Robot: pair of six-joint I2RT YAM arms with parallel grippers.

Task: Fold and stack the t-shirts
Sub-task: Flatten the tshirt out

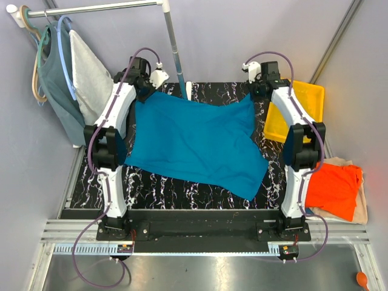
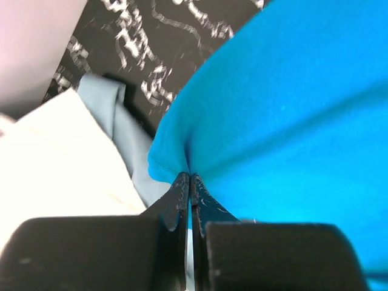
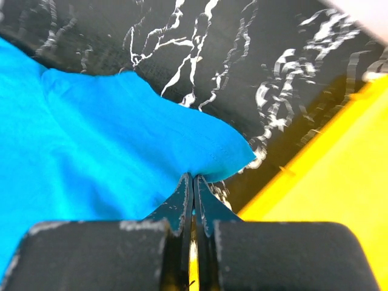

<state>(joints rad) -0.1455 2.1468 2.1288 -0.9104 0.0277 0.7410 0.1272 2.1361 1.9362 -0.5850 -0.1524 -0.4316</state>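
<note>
A teal-blue t-shirt (image 1: 194, 142) is stretched over the black marbled table (image 1: 200, 185), its far edge held up between the two arms. My left gripper (image 2: 189, 177) is shut on the shirt's far left corner (image 2: 176, 148). My right gripper (image 3: 193, 177) is shut on the far right corner (image 3: 224, 154). The near part of the shirt drapes down onto the table. An orange t-shirt (image 1: 332, 189) lies on a cream one (image 1: 364, 209) off the table's right side.
A yellow bin (image 1: 300, 112) stands at the back right, also seen in the right wrist view as a yellow bin (image 3: 327, 200). A grey-green top (image 1: 57, 85) and a white cloth (image 1: 90, 73) hang on a rail at the left. A metal pole (image 1: 174, 48) stands behind the table.
</note>
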